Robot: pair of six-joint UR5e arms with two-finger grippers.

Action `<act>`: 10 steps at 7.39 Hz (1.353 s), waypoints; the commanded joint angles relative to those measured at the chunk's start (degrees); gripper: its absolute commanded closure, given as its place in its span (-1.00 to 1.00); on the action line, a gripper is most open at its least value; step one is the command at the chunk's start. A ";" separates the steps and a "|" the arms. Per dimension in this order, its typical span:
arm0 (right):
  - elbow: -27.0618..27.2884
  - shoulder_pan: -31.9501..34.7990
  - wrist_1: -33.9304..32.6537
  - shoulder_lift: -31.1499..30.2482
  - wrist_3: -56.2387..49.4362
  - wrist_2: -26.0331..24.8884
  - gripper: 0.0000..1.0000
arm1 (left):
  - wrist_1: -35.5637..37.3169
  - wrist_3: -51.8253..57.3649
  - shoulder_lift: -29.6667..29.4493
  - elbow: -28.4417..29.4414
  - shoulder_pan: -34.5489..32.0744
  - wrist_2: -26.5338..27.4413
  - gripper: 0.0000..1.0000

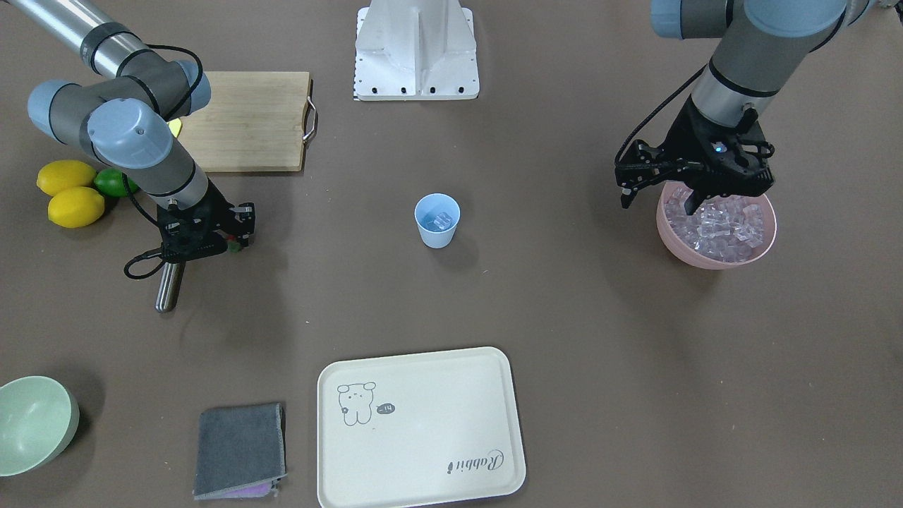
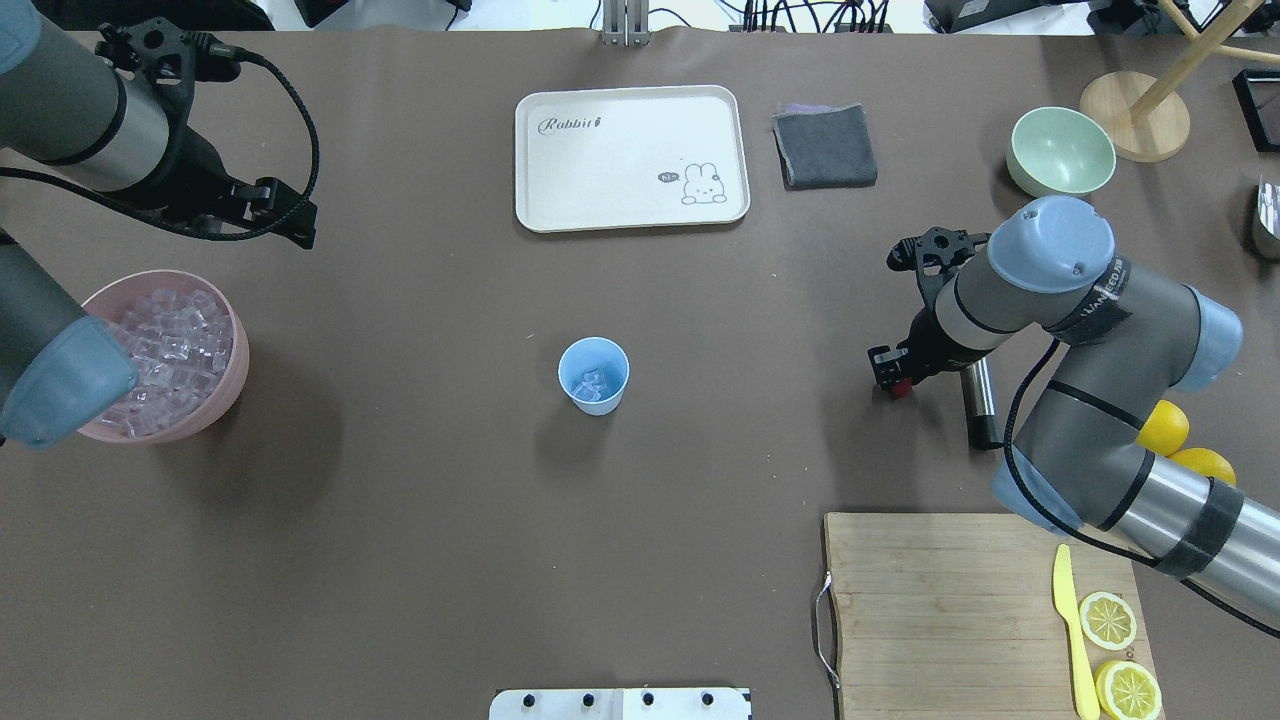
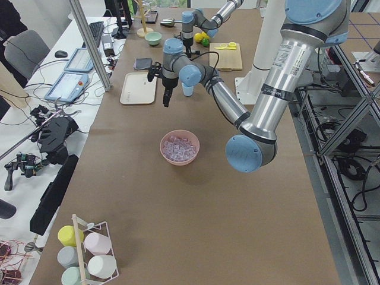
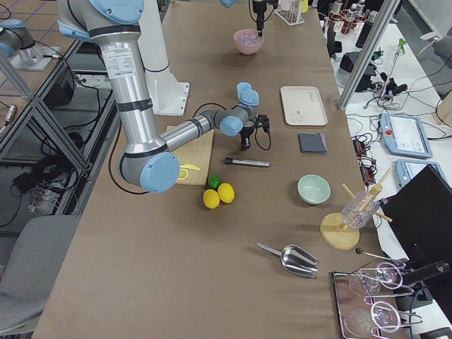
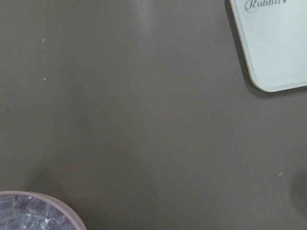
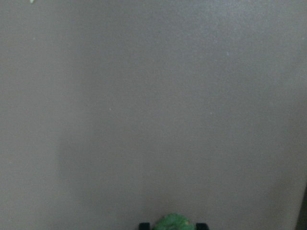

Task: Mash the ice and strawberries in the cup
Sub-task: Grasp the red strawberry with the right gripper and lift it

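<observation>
cup with ice: centre | right gripper: clamps strawberry near right edge | left gripper: over bowl, left edge, wide open

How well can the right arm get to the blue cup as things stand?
Probably yes. Only bare table lies between the right gripper, down at the strawberry, and the cup. The metal rod lies on the other side.
</observation>
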 commanded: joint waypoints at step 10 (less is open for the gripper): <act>2.58 -7.58 -10.27 25.33 18.19 -6.33 1.00 | 0.79 27.04 9.90 4.65 -13.69 -6.91 -0.93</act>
